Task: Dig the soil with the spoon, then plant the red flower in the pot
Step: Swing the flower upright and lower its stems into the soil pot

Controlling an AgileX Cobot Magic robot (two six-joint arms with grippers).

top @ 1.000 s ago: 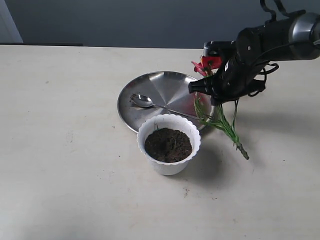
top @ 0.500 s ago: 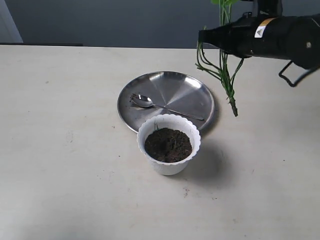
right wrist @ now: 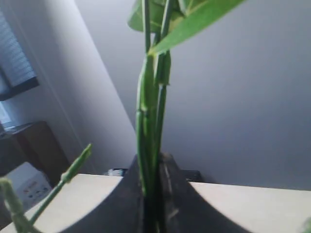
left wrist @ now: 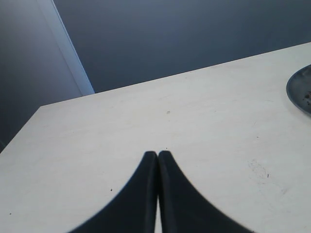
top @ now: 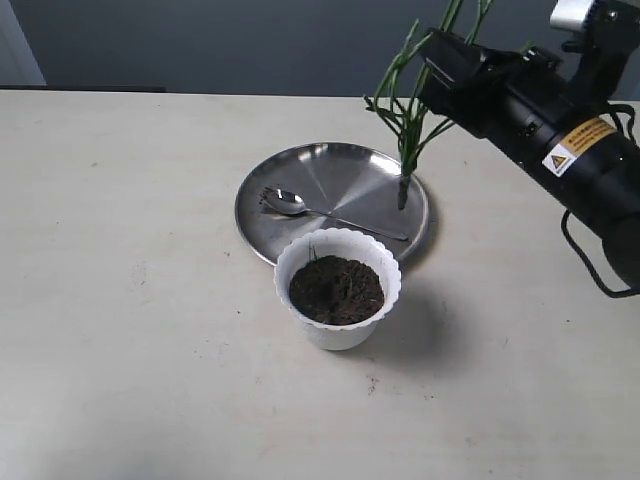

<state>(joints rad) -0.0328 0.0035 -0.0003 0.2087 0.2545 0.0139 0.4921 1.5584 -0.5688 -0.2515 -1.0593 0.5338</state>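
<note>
Above the steel plate (top: 340,180) we hold the red flower (top: 408,120) by its green stems, pinched tight in our right gripper (right wrist: 151,194), stem end down so it can go into the soil (top: 336,289) in the pot (top: 338,335) nearby. Our left gripper (left wrist: 158,160) rests pressed together with nothing in it, and the spoon (top: 300,207) lies on the plate. The table (top: 120,250) is pale with 1 dark wall behind.

The right arm (top: 560,130) is matte black and blocky, with a yellow warning label bearing a triangle symbol, a silver-grey joint at its upper end and a thin black cable looping beneath it. The left gripper (left wrist: 158,155) shows two smooth, black, tapering curved fingers.
</note>
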